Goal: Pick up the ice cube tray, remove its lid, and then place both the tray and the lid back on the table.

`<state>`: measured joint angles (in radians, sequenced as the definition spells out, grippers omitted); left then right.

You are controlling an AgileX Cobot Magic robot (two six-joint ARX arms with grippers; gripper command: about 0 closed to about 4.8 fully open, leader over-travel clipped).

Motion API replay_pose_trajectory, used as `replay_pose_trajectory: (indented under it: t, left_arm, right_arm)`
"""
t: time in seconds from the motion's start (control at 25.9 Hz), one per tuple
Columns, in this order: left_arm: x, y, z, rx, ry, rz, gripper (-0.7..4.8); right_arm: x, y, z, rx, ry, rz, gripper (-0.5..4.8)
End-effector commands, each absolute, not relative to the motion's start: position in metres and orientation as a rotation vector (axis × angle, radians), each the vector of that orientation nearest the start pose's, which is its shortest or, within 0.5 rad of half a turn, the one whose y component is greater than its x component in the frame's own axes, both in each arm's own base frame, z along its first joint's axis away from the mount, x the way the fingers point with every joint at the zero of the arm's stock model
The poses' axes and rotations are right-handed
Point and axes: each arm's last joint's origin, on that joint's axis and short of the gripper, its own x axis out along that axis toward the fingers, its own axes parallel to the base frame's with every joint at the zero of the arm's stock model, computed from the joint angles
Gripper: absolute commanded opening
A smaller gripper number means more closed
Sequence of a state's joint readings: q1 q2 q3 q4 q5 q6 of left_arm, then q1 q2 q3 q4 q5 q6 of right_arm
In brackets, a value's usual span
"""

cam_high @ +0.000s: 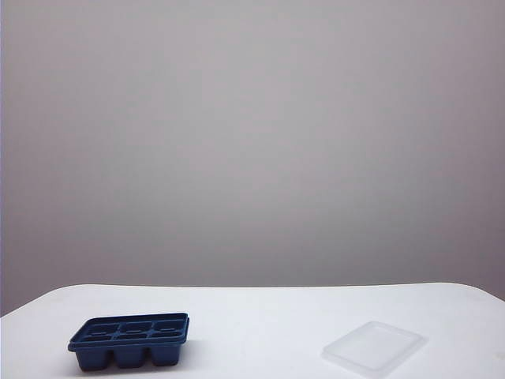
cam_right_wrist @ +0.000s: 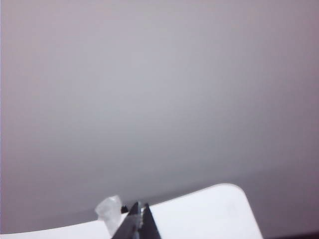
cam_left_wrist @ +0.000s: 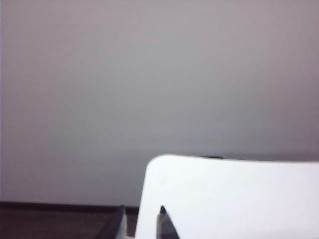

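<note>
While both arms sit off the table, task looks done:
exterior, table: white, landmark for all below.
exterior, ice cube tray: navy, upright on table, near its front-left part, lid off.
exterior, lid: frosted, flat on table, front-right part, well apart from tray.
left wrist, left gripper: only tips show, a gap between them, slightly apart, empty, at a table corner.
right wrist, right gripper: tips pressed together, nothing held, over table edge.
handling, tray: likely light, stiff; take by flat rim.
handling, lid: thin, probably flexy and slick; pinch at raised edge.
</note>
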<state>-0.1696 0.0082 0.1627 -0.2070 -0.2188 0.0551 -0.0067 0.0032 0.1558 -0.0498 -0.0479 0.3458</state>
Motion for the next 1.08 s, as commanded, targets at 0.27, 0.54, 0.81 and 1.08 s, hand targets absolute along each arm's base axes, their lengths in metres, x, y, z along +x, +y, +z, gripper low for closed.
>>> replay_pose_trajectory:
  t: [0.27,0.54,0.81,1.08]
  left_arm:
    - [0.095,-0.015,0.153,0.095,0.120,-0.138,0.48]
    - [0.095,-0.015,0.148,0.094,0.175,-0.151,0.50]
    - [0.095,-0.015,0.148,0.061,0.177,-0.150,0.57]
    - [0.095,-0.015,0.148,0.061,0.177,-0.149,0.57]
  right_arm:
    - [0.098,0.000,0.159,0.304,0.045,0.002,-0.07]
    - [0.096,-0.004,0.146,0.200,0.167,-0.137,-0.07]
    - [0.096,-0.002,0.146,0.205,0.178,-0.070,-0.05]
    - [0.096,-0.001,0.146,0.208,0.181,-0.043,-0.05]
